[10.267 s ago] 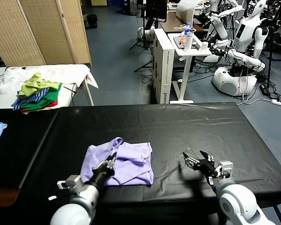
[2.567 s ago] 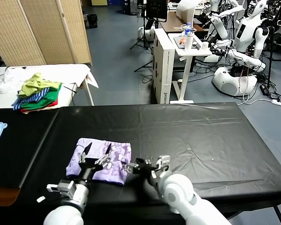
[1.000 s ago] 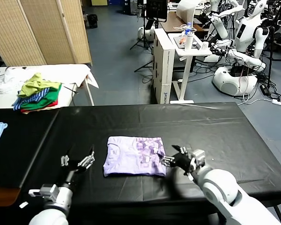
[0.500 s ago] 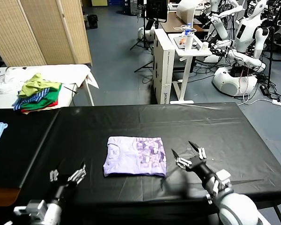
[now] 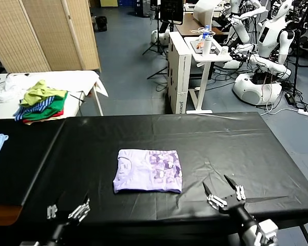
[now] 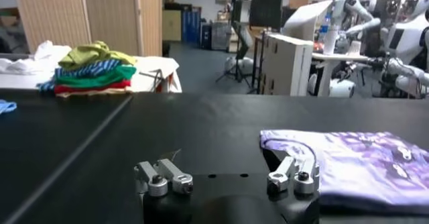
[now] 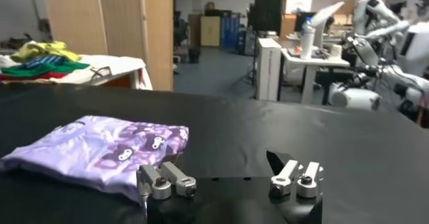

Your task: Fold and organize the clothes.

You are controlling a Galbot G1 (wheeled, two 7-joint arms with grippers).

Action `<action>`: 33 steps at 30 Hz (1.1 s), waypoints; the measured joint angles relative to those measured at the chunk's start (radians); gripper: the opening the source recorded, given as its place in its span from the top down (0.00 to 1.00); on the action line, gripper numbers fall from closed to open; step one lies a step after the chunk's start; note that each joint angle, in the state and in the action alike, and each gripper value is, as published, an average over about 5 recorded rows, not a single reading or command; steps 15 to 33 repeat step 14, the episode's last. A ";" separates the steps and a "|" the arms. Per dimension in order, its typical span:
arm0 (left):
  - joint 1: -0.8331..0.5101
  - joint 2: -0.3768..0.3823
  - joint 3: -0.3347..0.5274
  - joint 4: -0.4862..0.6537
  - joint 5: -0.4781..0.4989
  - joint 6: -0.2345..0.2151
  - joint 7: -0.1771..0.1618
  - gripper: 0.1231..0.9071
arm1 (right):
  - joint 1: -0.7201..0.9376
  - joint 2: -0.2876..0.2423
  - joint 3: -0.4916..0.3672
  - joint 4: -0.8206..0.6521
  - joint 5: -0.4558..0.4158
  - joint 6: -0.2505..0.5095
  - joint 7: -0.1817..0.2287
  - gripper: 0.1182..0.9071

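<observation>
The pale lavender thin-fabric T-shirt (image 5: 148, 178), folded into a flat rectangle with its darker purple print up, lies on the black-covered table (image 5: 236, 148). Near the table's front edge, the left gripper (image 5: 68, 212) and right gripper (image 5: 224, 195) flank the shirt, well apart from it, fingers spread and holding nothing.

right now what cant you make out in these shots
- Underside of the folded pale lavender T-shirt: hidden in every view, it lies flat on the black table.
- Left tool: head view's bottom edge cuts off its arm.
- Right tool: arm likewise cut off.
</observation>
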 joint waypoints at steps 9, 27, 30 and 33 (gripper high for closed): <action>0.026 -0.018 0.001 -0.008 0.013 0.012 0.005 0.00 | -0.101 0.042 0.029 0.049 -0.011 -0.009 0.031 0.00; 0.031 -0.018 0.001 -0.011 0.014 0.013 0.006 0.00 | -0.119 0.048 0.033 0.056 -0.013 -0.009 0.032 0.00; 0.031 -0.018 0.001 -0.011 0.014 0.013 0.006 0.00 | -0.119 0.048 0.033 0.056 -0.013 -0.009 0.032 0.00; 0.031 -0.018 0.001 -0.011 0.014 0.013 0.006 0.00 | -0.119 0.048 0.033 0.056 -0.013 -0.009 0.032 0.00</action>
